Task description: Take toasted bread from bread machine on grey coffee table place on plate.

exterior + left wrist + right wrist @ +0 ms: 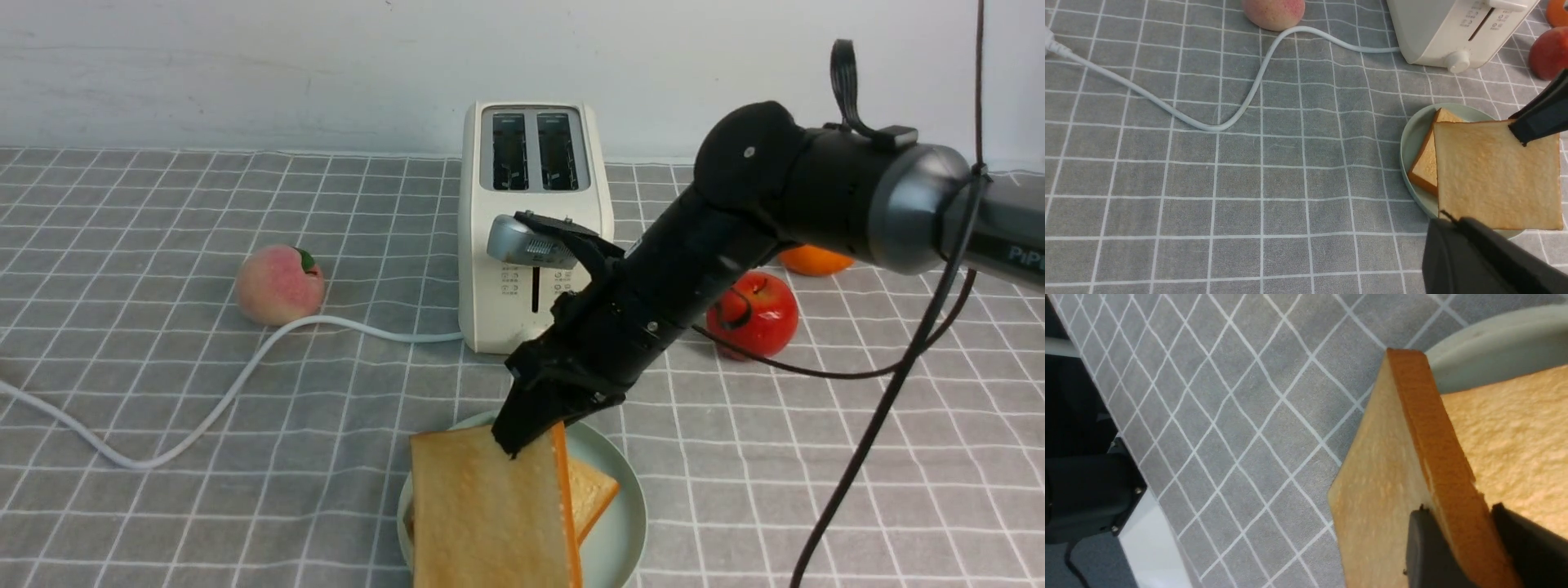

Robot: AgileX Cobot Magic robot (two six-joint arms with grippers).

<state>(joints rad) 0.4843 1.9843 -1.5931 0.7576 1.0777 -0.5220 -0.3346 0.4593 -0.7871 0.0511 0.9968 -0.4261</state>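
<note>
My right gripper is partly open around the top edge of one slice of toasted bread and holds it tilted over the plate. The second slice lies flat on the plate beneath it. In the right wrist view the fingers straddle the orange-brown crust. The bread machine stands behind on the grey coffee table, both slots empty. My left gripper shows only in the left wrist view, shut and empty, well above the table.
The toaster's white cord snakes across the cloth to the left. A peach lies left of the toaster. A red apple and an orange lie to its right, behind my right arm. A white wall stands behind.
</note>
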